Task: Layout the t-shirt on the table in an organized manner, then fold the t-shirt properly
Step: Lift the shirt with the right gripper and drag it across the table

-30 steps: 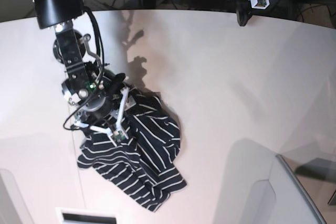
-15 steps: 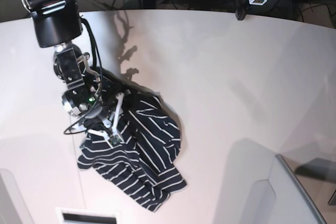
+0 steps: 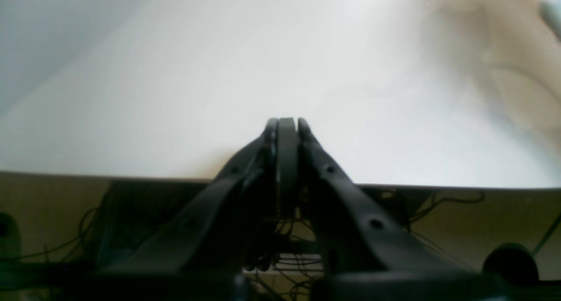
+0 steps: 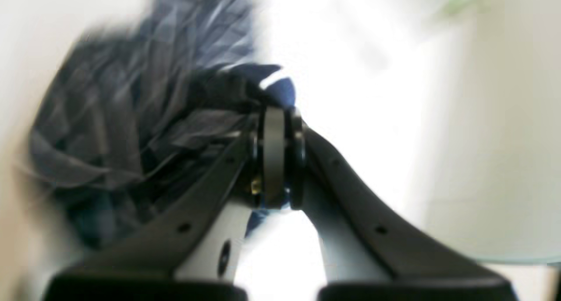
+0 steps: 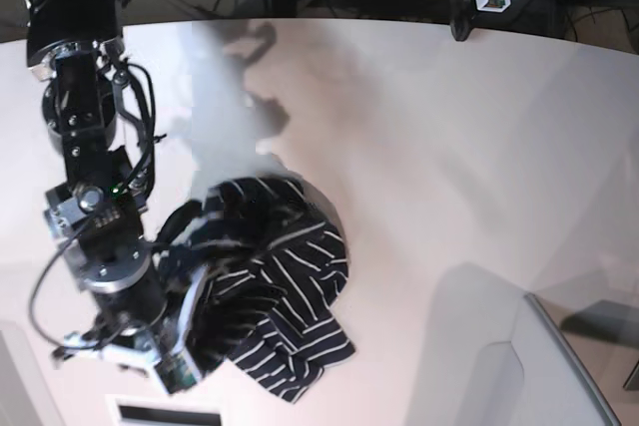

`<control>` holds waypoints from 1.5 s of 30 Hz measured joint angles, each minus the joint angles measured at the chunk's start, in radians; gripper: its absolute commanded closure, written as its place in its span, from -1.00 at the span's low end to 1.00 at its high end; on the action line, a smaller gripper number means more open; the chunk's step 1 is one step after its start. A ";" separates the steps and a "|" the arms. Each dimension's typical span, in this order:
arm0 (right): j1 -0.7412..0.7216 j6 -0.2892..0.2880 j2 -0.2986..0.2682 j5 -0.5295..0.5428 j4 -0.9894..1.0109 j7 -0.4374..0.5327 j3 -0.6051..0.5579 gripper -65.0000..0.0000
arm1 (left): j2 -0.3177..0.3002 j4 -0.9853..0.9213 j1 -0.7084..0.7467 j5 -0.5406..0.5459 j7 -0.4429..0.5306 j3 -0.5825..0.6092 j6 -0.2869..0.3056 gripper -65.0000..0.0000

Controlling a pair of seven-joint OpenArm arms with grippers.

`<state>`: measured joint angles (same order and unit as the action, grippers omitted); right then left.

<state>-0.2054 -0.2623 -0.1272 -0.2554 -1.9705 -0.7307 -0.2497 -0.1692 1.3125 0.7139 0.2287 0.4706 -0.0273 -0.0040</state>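
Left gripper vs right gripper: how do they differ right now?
The left gripper is shut on nothing; the right gripper is shut on a fold of the t-shirt. The left gripper hangs at the table edge, away from the t-shirt; the right gripper is at it. Both have dark fingers.

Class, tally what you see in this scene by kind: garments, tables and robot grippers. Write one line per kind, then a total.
Garments: 1, the striped t-shirt
Tables: 1, the off-white table
Grippers: 2, the right gripper shut on the t-shirt, and the left gripper shut, holding nothing
Total: 4
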 measured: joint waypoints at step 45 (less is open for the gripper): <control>-0.248 0.140 0.095 -0.108 0.639 -0.050 0.159 -1.00 | 0.000 -0.006 -0.044 0.000 0.000 0.011 -0.003 1.00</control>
<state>-0.4538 -0.1219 -0.0322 -0.3634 -1.3315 -0.7807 -0.0910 -0.1688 1.3067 0.6701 0.2287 0.4709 -0.0158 -0.0074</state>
